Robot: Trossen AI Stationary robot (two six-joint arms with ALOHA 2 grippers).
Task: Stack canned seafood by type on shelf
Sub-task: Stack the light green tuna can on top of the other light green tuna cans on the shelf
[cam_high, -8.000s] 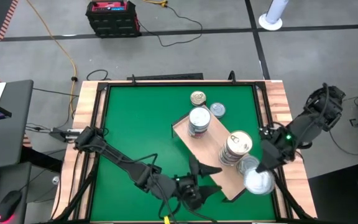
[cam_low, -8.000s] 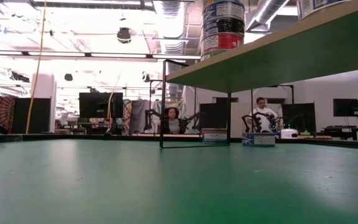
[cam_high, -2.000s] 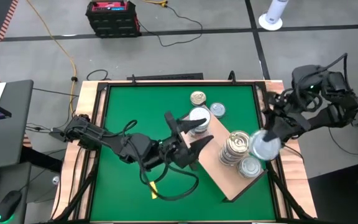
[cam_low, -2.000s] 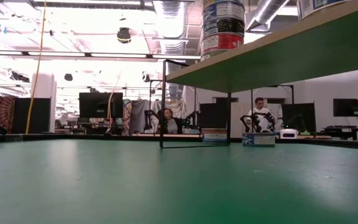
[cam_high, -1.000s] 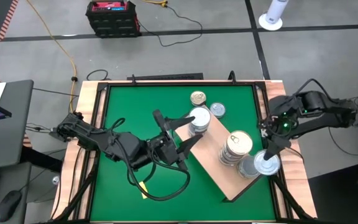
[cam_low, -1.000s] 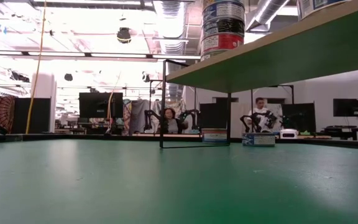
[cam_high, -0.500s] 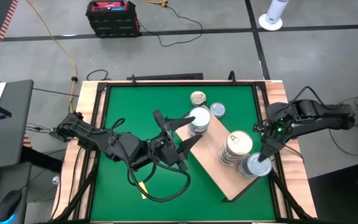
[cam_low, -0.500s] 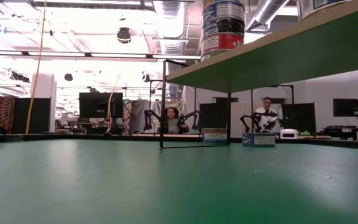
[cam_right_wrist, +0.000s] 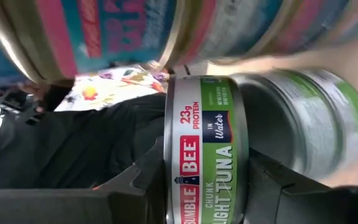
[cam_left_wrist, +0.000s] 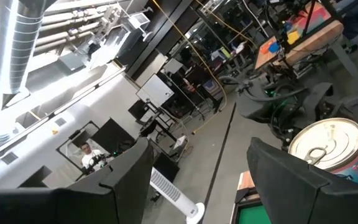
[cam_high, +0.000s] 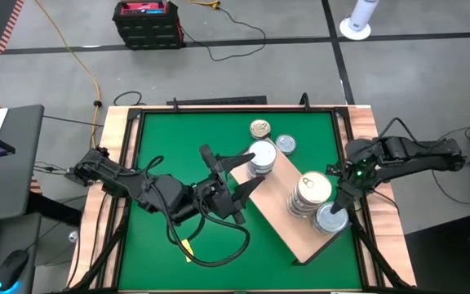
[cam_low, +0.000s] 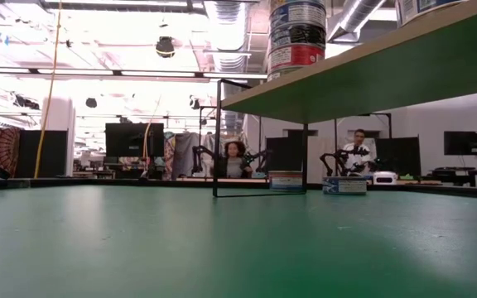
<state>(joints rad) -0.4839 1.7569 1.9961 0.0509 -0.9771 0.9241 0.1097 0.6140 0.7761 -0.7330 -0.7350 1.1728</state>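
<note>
The shelf (cam_high: 288, 220) is a light-wood board lying slantwise on the green mat; in the low view it stands raised (cam_low: 404, 74). Two stacks of canned seafood (cam_high: 260, 157) (cam_high: 310, 190) rest on it, and two single tins (cam_high: 259, 128) (cam_high: 285, 144) lie on the mat beyond. My right gripper (cam_high: 339, 206) is shut on a green-labelled tuna can (cam_right_wrist: 207, 155) over another green can (cam_right_wrist: 303, 118) at the shelf's near right end. My left gripper (cam_high: 251, 169) hangs open and raised beside the far stack, whose top tin (cam_left_wrist: 331, 146) shows past its fingers. My right gripper pinches the tuna can by its two flat faces, one finger on each face (cam_right_wrist: 166, 186), the label's side turned toward the wrist. The fingers come from the table's right, slanting down. The can lies level over the other green can; whether they touch I cannot tell.
The wood-slat table rim (cam_high: 378, 155) runs close behind my right arm. A yellow cable end (cam_high: 188, 242) lies on the mat under my left arm. The mat's left half (cam_high: 161, 139) holds no cans. People sit at desks in the room beyond.
My right gripper has come down and a little toward the table's left with the green can, from beside the shelf's right edge to over the can at its near right end. The can has stayed level.
</note>
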